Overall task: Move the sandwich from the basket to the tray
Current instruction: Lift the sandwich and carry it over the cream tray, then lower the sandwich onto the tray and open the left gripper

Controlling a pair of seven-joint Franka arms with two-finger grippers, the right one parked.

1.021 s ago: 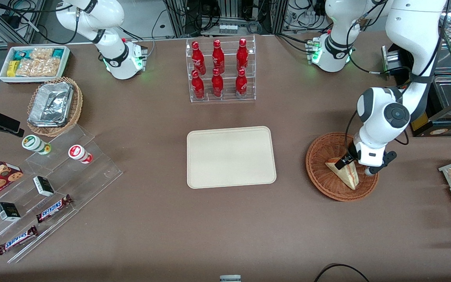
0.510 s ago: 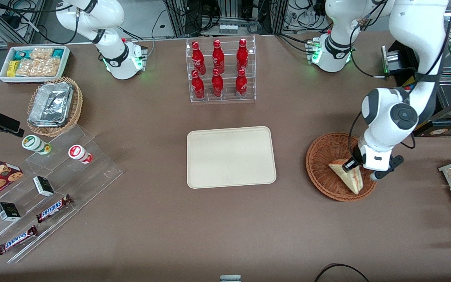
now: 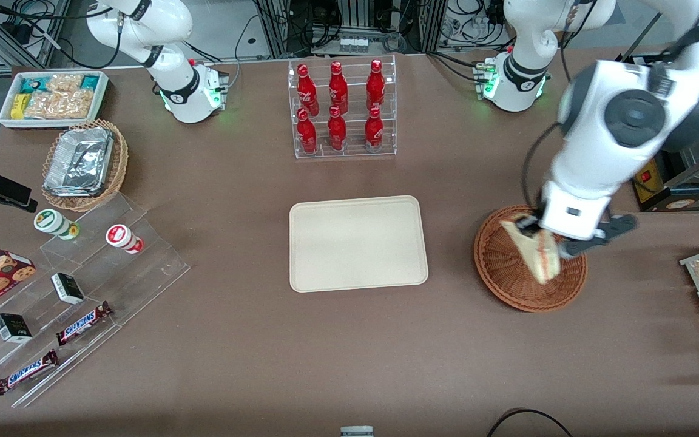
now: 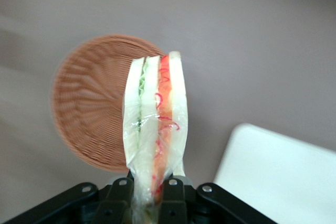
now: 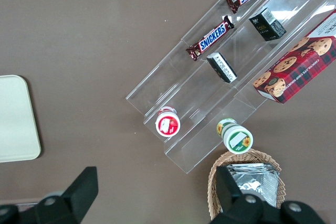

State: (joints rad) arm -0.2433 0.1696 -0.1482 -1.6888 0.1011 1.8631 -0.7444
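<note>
Since a second ago the arm has risen, and the sandwich [image 3: 534, 255] has come up out of the basket [image 3: 501, 267] with it; it now hangs above the wicker at the right of the front frame. The gripper [image 4: 148, 184] is clamped on the wedge's thick end, so the tip points down and the filling edge faces the wrist camera. The tray [image 3: 358, 243] waits bare at centre frame, probably the next stop once the sandwich clears the rim.
</note>
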